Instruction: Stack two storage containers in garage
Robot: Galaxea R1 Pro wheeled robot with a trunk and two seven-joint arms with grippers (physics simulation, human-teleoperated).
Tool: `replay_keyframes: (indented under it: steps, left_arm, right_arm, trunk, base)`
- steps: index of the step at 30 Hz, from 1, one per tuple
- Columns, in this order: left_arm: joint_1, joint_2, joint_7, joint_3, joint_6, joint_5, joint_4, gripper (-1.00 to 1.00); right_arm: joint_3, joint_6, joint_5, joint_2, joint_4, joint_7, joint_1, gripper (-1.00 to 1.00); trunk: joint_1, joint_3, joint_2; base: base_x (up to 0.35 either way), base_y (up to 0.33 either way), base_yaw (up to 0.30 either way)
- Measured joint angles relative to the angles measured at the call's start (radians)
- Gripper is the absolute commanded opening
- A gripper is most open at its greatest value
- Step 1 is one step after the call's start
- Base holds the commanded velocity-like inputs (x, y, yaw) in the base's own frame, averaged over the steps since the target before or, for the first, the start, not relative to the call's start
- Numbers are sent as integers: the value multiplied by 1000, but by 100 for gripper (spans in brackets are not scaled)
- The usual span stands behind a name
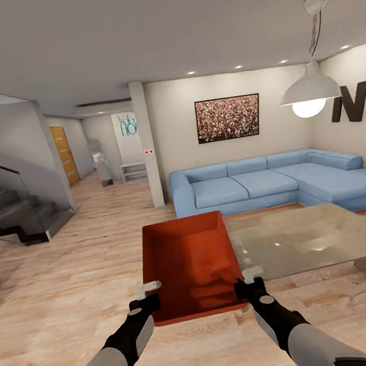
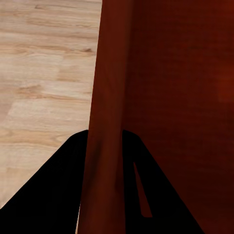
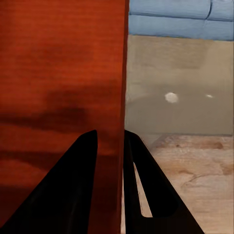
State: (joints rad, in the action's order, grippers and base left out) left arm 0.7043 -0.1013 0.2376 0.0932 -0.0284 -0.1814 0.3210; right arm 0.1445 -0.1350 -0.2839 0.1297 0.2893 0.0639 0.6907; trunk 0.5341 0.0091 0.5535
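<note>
left hand [image 1: 146, 298] and right hand [image 1: 249, 281] each pinch a side wall of the storage container [image 1: 190, 264] | carry step, living room | next: head for hallway at 10 o'clock toward garage

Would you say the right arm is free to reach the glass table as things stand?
Probably not: the right gripper is shut on the storage container, shared with the left gripper. The glass table lies close beside it.

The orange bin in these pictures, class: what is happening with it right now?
The robot holds one orange-red storage container in front of itself with both arms. The left tool pinches its left wall, the right tool its right wall, one finger on each side of the wall. It is in the living room, over wood plank floor, beside the glass table and facing the blue sofa.
</note>
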Motion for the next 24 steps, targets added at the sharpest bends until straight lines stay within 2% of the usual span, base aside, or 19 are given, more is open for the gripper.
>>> replay_keyframes:
  steps: [24]
  left_arm:
    - [0,1,-2,0,1,0,0,-100]
  right_arm:
    - [2,-3,-2,1,-1,2,0,-100]
  trunk:
    - [0,0,0]
  base:
    - [0,0,282]
